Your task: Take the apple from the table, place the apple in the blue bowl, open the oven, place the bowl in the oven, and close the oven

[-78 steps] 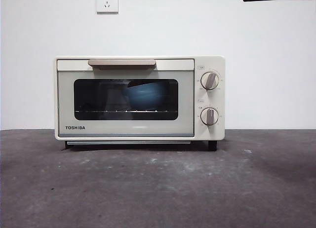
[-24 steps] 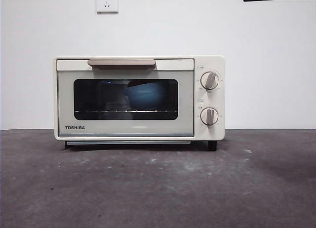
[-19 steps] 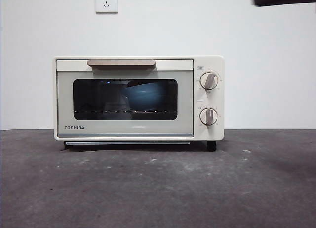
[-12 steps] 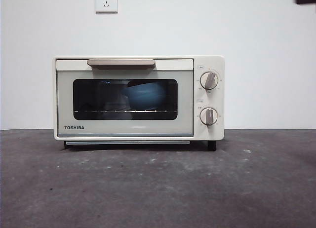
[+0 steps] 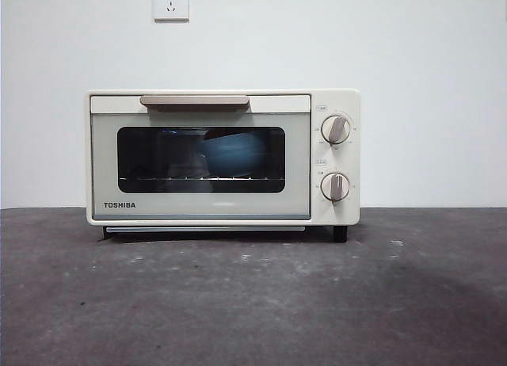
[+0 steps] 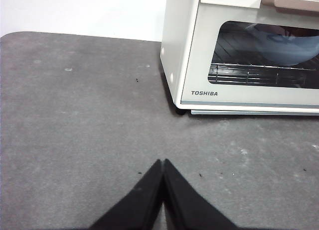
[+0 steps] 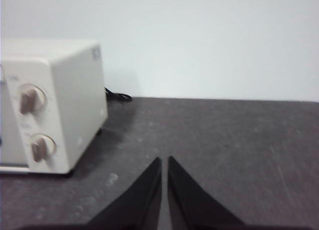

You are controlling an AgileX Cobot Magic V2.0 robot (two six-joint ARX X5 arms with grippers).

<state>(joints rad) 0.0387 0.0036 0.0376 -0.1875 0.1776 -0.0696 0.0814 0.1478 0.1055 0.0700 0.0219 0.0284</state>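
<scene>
The oven (image 5: pixel 223 158) door is seen shut, with the blue bowl (image 5: pixel 231 154) on its rack inside. Left gripper (image 6: pixel 163 163) and right gripper (image 7: pixel 164 160) are held above the tabletop (image 5: pixel 253 295), jaws closed, empty.

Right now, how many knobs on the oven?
2. Both sit on the oven panel beside the door: upper knob above, lower knob directly below it. The side and back faces aren't fully shown.
</scene>
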